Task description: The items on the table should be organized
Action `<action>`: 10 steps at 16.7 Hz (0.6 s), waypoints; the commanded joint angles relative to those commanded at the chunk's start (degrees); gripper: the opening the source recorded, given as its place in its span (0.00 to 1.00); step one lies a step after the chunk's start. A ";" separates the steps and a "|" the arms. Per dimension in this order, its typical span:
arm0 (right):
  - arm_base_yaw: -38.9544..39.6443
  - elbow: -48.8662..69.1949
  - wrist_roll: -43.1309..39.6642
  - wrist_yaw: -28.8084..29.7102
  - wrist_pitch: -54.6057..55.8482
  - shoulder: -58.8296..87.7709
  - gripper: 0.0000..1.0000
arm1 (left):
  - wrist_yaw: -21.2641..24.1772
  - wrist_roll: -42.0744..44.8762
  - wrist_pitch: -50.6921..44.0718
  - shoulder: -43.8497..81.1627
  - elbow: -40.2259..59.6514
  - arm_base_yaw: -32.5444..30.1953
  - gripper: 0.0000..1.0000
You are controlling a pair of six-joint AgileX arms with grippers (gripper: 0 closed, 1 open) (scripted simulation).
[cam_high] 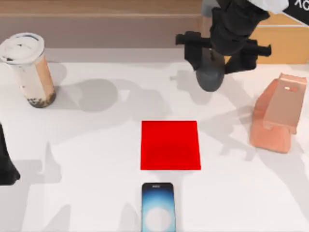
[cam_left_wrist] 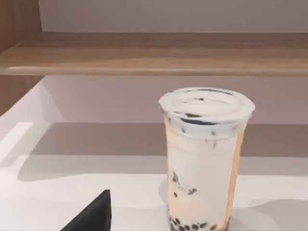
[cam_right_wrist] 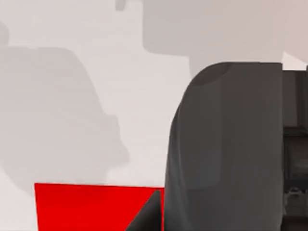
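The right gripper (cam_high: 211, 72) hangs over the far part of the wide, plain white bench (cam_high: 87, 159), and its fingers are clamped on the dark grey, rounded computer mouse (cam_high: 211, 73). In the right wrist view that mouse (cam_right_wrist: 226, 144) looms large, with bare bench under it and a corner of the flat red square mat (cam_right_wrist: 91, 207) showing just past it, so I judge the mouse lifted rather than resting.

Progress looks early. The mat (cam_high: 170, 145) sits bare at mid-bench. The black-framed smartphone with its glowing blue-white screen (cam_high: 158, 208) lies flat at the near edge, just beside the mat's near side and overhanging nothing I can see. The salmon-pink angled phone stand (cam_high: 277, 116) waits unused on the right. The white-lidded clear cup of brown milk tea (cam_high: 30, 70) stands upright at far left; the left wrist view faces it (cam_left_wrist: 204, 159) squarely. All three items, I reckon, are yet to be placed.

The left arm sits low at the bench's left edge; whether its fingers are wide or closed I cannot tell.

Room is generous: open white bench between mouse and mat, the stand well apart on the right. Behind, the wooden cabinet (cam_high: 96, 19) walls off the far side.
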 joint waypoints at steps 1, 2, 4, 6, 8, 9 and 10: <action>3.10 -0.28 1.93 0.27 -0.19 1.45 0.00 | 0.00 0.00 0.00 0.00 0.00 0.00 1.00; 5.73 -0.54 3.74 0.62 -0.60 2.89 0.00 | 0.00 0.00 0.00 0.00 0.00 0.00 1.00; 9.92 -0.94 6.84 1.42 -1.83 5.38 0.00 | 0.00 0.00 0.00 0.00 0.00 0.00 1.00; 12.68 -1.20 9.10 2.17 -3.27 7.07 0.00 | 0.00 0.00 0.00 0.00 0.00 0.00 1.00; 14.22 -1.33 10.53 2.71 -4.56 8.12 0.00 | 0.00 0.00 0.00 0.00 0.00 0.00 1.00; 14.55 -1.30 10.90 2.87 -4.96 8.41 0.00 | 0.00 0.00 0.00 0.00 0.00 0.00 1.00; 14.65 -1.28 11.03 2.93 -5.12 8.52 0.00 | 0.00 0.00 0.00 0.00 0.00 0.00 1.00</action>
